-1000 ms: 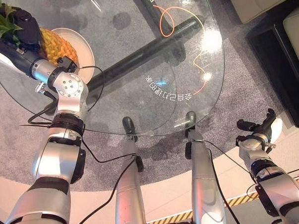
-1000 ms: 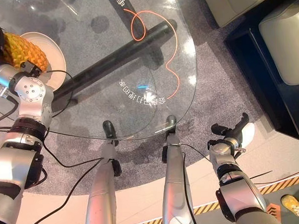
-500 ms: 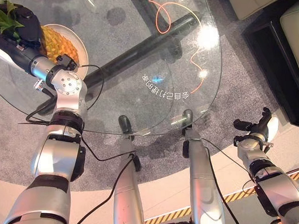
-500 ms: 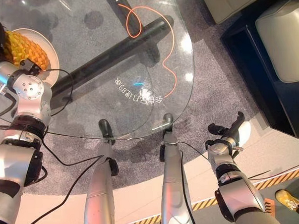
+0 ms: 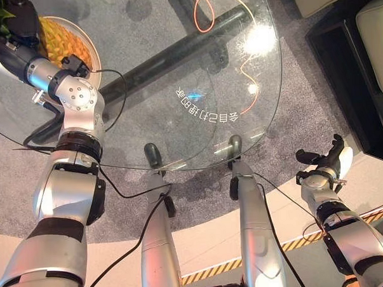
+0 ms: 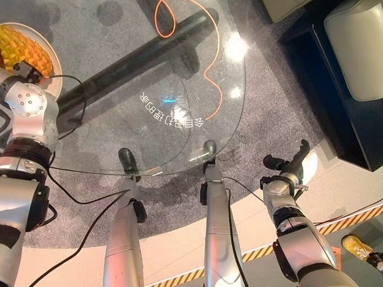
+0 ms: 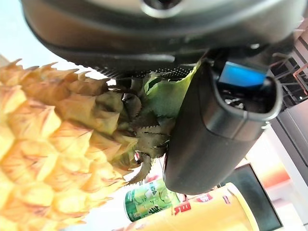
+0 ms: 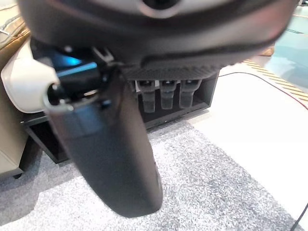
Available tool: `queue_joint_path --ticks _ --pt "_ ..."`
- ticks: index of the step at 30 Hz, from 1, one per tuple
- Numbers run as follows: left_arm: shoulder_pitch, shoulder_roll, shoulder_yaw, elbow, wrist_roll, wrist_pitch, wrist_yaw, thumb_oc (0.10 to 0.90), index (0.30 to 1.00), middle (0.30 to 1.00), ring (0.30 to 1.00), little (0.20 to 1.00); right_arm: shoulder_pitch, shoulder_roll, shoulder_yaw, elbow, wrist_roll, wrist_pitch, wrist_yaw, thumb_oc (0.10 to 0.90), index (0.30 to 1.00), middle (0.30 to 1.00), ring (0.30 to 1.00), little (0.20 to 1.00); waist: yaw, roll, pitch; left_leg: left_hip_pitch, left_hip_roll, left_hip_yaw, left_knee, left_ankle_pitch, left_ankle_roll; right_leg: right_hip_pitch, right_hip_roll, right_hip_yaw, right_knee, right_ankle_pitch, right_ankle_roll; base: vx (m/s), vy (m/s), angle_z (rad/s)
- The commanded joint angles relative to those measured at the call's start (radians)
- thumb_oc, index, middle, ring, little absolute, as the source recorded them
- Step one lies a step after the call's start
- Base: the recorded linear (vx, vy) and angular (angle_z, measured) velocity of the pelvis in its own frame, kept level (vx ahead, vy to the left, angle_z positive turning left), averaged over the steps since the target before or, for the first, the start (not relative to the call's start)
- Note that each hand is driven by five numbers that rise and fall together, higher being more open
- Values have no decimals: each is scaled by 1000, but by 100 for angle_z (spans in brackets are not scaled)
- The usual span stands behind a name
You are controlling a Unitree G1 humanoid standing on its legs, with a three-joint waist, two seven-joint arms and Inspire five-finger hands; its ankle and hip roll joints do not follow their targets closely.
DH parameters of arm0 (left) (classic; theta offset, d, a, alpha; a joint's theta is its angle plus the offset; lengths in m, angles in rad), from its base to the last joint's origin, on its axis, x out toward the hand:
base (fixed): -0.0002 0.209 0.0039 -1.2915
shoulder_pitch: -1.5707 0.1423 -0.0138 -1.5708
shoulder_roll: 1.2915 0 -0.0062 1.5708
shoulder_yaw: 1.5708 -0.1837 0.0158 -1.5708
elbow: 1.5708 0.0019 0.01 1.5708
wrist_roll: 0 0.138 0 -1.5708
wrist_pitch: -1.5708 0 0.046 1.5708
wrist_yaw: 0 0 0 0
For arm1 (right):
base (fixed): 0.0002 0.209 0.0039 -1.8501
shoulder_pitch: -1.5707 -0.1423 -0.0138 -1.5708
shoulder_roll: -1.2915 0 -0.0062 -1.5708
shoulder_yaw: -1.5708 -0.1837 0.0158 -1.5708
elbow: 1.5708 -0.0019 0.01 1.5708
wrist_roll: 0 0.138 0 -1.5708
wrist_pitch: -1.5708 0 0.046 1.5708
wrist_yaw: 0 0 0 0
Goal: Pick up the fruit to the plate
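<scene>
- Up at eleven o'clock in the left eye view, the yellow, scaly pineapple [image 5: 58,36] lies over the round cream plate [image 5: 90,46] on the clear glass surface [image 5: 175,68]; the left hand [image 5: 22,17] sits on its green crown end.
- Right eye view: the right hand [image 6: 288,172] hangs at four o'clock, off the surface and above grey carpet [image 6: 266,115], fingers spread and holding nothing.
- Left wrist view: the left hand's thumb [image 7: 211,130] presses beside the spiky green leaves [image 7: 144,115], so it looks clamped on the pineapple's crown.
- Right wrist view: fingers [image 8: 161,94] straight, thumb clear, idle.
- Judgement: this seems the placing step; next calls for settling the fruit fully onto the plate, then loosening the grasp without rolling it.
</scene>
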Motion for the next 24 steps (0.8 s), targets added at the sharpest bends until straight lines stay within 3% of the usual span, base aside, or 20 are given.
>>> queue_joint_path --ticks 1,7,10,11,24 --pt "-159 135 -5 41 38 -98 45 174 364 364 364 274 17 -25 -4 23 -2 -10 -49 800 900 900 900 900 16 -50 -25 -24 -8 31 207 -191 2 35 55 -9 -89 31 -13 0 0 0" --pt "-164 140 -12 51 22 -102 32 424 578 578 578 524 15 -18 2 19 -2 -18 -56 800 900 900 900 900 18 -52 -25 -27 -9 27 207 -192 2 33 56 -11 -89 30 -12 0 0 0" --pt "-155 136 -11 43 15 -112 25 449 599 599 599 549 11 -18 4 18 -5 -13 -60 800 900 900 900 900 20 -49 -25 -27 -11 24 204 -192 2 33 56 -11 -91 29 -13 0 0 0" --pt "-152 135 -10 39 17 -113 25 504 646 646 646 604 11 -19 5 17 -5 -12 -62 800 900 900 900 900 20 -48 -25 -28 -12 24 204 -192 1 32 56 -11 -91 29 -13 0 0 0" --pt "-91 111 4 -44 29 -142 1 580 712 712 712 680 21 -16 -8 18 -8 -21 -61 800 900 900 900 900 41 -46 -25 -30 -23 7 208 -195 6 35 57 -18 -86 27 -14 0 0 0"
